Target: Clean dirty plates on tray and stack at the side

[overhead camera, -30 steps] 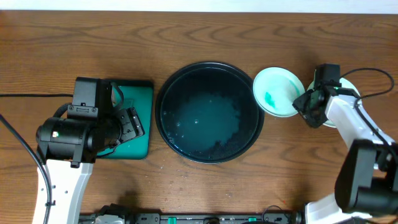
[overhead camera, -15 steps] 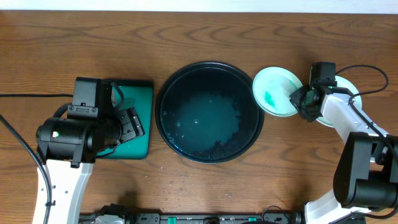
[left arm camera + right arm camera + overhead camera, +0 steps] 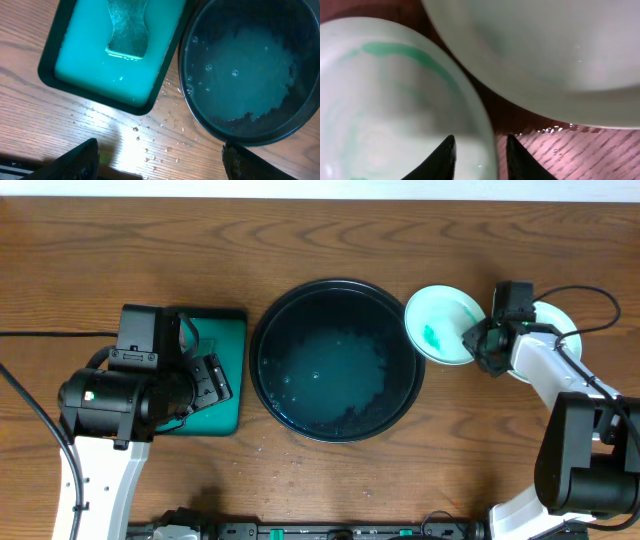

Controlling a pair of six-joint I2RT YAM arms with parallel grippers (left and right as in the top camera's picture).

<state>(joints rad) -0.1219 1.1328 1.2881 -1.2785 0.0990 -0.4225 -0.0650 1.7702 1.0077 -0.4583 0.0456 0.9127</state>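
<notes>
a: the right gripper (image 3: 481, 146) sits astride the rim of the smeared plate (image 3: 395, 110), one finger over the inside, one outside. why there?

b: the rim is the thin part a two-finger tool can pinch. the plate leans with one edge up on the rim of the round tray (image 3: 336, 283), which holds water, so the likely aim is to lift it in for washing.

a: is it clenched?

b: the fingers stand nearly together, but a dark sliver shows between the rim and the outer finger. whether it truly bites cannot be told.

a: and past it?

b: a second plate (image 3: 545, 45), cleaner-looking, close by but not touching.

a: farther off?

b: the left gripper (image 3: 160, 160) hangs spread wide, holding nothing, near the green tray (image 3: 54, 45) with its pad (image 3: 127, 30), placed, it seems, to fetch that pad.
</notes>
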